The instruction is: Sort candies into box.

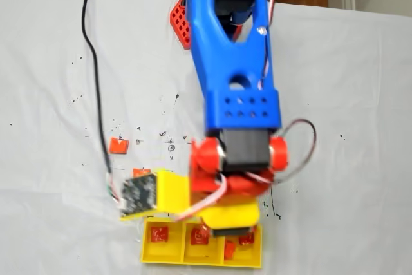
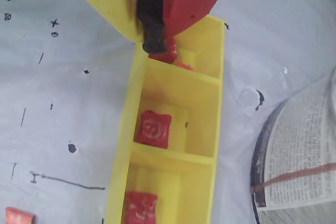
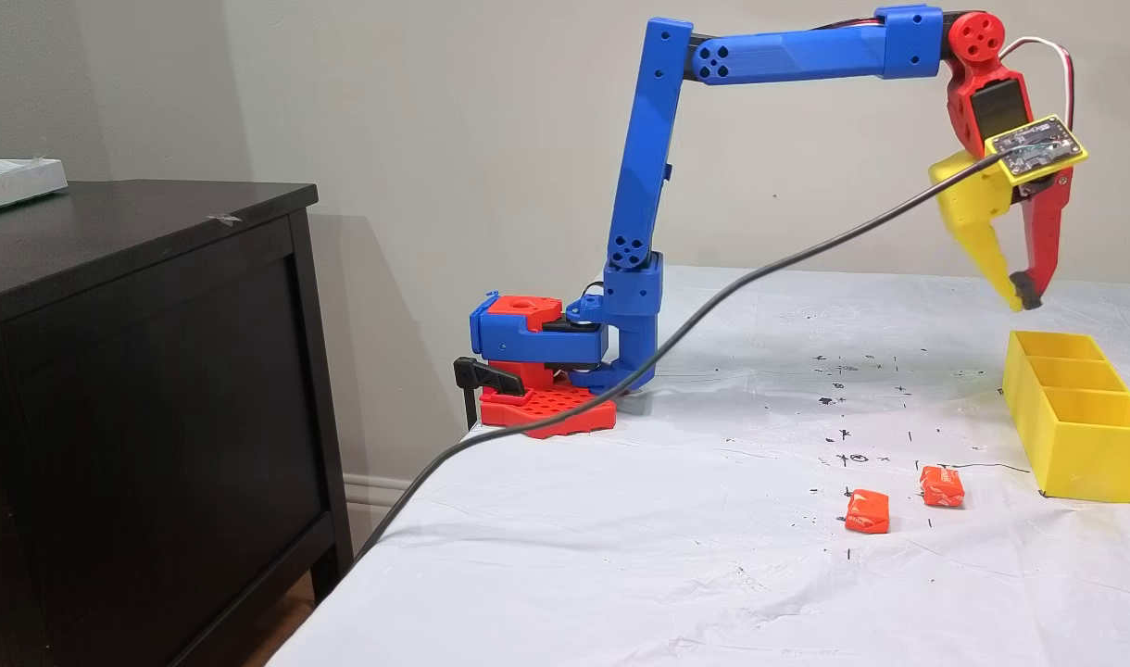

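Observation:
The yellow box [image 3: 1074, 421] lies at the table's right end, its three compartments in a row. In the wrist view a red candy [image 2: 152, 128] rests in the middle compartment, another [image 2: 139, 208] in the near one, and two red ones [image 2: 167, 55] in the far one under the fingertips. Two orange candies [image 3: 867, 511] [image 3: 942, 486] lie on the cloth beside the box [image 1: 201, 262]; both of them [image 1: 118, 145] also show from above. My gripper [image 3: 1023, 298] hangs above the box's far end. Its yellow and red fingers meet at a black pad [image 2: 149, 24], shut on nothing.
A black cable [image 3: 713, 306] runs from the wrist camera bracket [image 1: 154, 192] across the table and off its left edge. The arm's base [image 3: 537, 371] is clamped at the table's left edge, next to a black cabinet [image 3: 139, 371]. Printed paper [image 2: 299, 156] lies right of the box.

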